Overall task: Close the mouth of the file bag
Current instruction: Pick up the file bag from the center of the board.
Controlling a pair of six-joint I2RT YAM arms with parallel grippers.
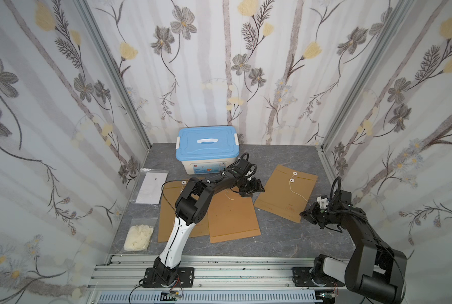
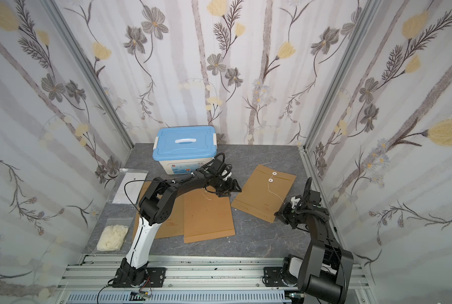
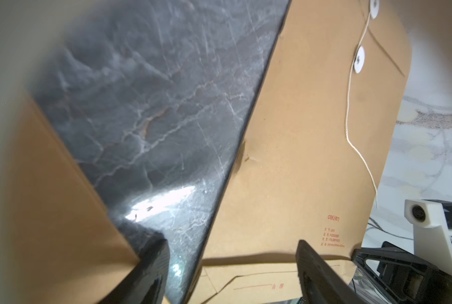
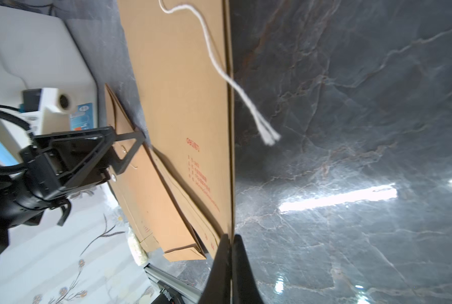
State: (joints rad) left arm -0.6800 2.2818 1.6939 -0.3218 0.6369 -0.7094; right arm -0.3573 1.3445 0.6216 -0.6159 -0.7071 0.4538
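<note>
Right at the front runs a metal rail (image 1: 219, 273), and both robot arms stand on it. Behind the rail is a dark gray table (image 1: 285, 244) that looks like stone.

The right gripper (image 1: 307, 214) sits low at the near right corner of a brown file bag (image 1: 280, 194). This file bag lies on the right side of the table. It is turned a little, with its flap end toward the back wall. In the right wrist view the two black fingers (image 4: 221, 263) are pressed tight together. The thin edge of the bag runs right in between them. It looks like they pinch that corner, but the spot is small and hard to see.

Two round white buttons (image 1: 295, 173) sit near the flap. A white string (image 1: 299, 193) runs from them down across the bag toward the right gripper. The string lies loose and is not wound around the buttons. Its frayed end hangs past the bag's edge.

The left gripper (image 1: 252, 189) hangs in the middle of the table, beside the file bag. Its fingers stand wide apart and hold nothing.

A second brown bag (image 1: 232, 218) lies under the left gripper. A third brown bag (image 1: 165, 215) lies partly under the second one, with the left arm above it.

At the back stands a white box with a blue lid (image 1: 207, 147). On the left lie a clear sleeve with a white sheet (image 1: 151, 188) and a small clear bag of white stuff (image 1: 139, 237).
</note>
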